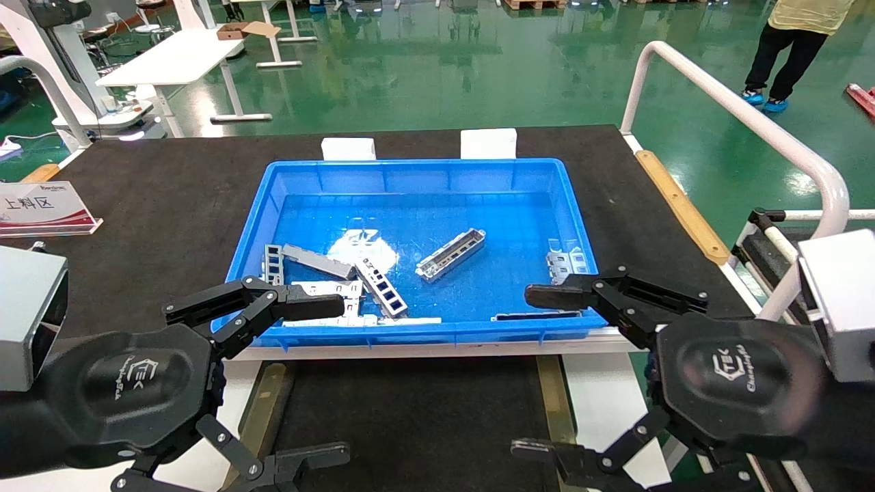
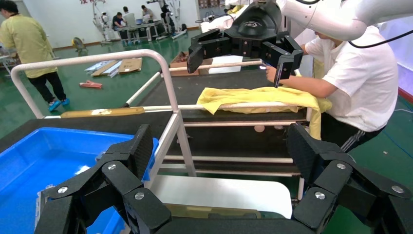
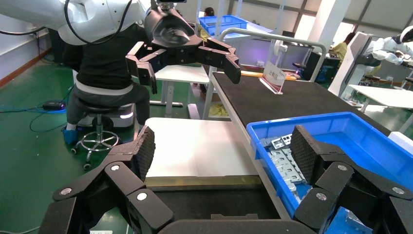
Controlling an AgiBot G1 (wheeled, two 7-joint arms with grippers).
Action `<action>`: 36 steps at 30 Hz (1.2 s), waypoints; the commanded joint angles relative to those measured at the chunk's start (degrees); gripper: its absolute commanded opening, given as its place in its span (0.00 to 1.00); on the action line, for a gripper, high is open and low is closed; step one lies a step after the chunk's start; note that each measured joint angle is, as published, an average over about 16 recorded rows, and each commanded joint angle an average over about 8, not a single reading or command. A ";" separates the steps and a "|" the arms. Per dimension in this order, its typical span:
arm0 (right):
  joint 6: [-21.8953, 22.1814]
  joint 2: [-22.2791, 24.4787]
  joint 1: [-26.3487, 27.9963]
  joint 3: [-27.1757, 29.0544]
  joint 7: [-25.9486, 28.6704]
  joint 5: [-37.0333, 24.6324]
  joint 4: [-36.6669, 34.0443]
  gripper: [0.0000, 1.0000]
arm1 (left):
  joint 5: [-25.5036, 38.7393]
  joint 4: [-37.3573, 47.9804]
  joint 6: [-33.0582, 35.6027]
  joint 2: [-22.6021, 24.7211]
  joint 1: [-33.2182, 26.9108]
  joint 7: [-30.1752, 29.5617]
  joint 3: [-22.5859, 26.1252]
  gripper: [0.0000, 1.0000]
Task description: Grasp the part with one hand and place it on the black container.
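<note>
The part (image 1: 451, 254), a slim silver channel strip with cut-outs, lies slanted in the middle of the blue crate (image 1: 424, 167). Several other metal pieces (image 1: 381, 287) lie along the crate's near left and right sides; some show in the right wrist view (image 3: 285, 161). The black container (image 1: 410, 417), with tan-gold side strips, lies empty in front of the crate. My left gripper (image 1: 342, 379) is open and empty over the container's left edge. My right gripper (image 1: 523, 372) is open and empty over its right edge. Both face each other, and each shows in its own wrist view (image 2: 219, 151) (image 3: 223, 151).
The crate stands on a wide black tabletop (image 1: 171, 198). A white sign (image 1: 44, 205) stands at the far left. A white tubular rail (image 1: 738, 116) runs along the right side. Two white blocks (image 1: 487, 143) sit behind the crate. A person (image 1: 793, 48) stands far right.
</note>
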 commanded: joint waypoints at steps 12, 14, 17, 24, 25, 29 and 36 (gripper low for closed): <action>-0.01 0.00 0.00 0.00 0.00 0.00 -0.01 1.00 | 0.17 0.11 -0.02 -0.16 0.03 0.06 -0.02 1.00; -0.01 0.00 0.01 -0.01 -0.01 0.00 -0.02 1.00 | 0.41 0.28 -0.11 -0.29 -0.03 0.14 0.00 1.00; -0.02 0.00 0.01 -0.01 -0.01 0.00 -0.03 1.00 | 0.84 0.59 -0.39 -0.37 -0.15 0.26 0.04 1.00; -0.02 0.00 0.02 -0.02 -0.02 0.01 -0.04 1.00 | 2.64 2.79 -0.96 1.33 -1.39 1.86 0.67 1.00; -0.02 0.00 0.02 -0.03 -0.02 0.01 -0.04 1.00 | 3.17 3.49 -0.95 1.92 -1.80 2.44 0.91 1.00; -0.02 0.00 0.03 -0.03 -0.02 0.01 -0.04 1.00 | 5.76 7.55 -0.89 5.16 -4.17 5.43 2.15 1.00; -0.02 0.00 0.03 -0.04 -0.03 0.02 -0.04 1.00 | 10.38 19.06 0.50 11.82 -10.00 12.32 4.59 1.00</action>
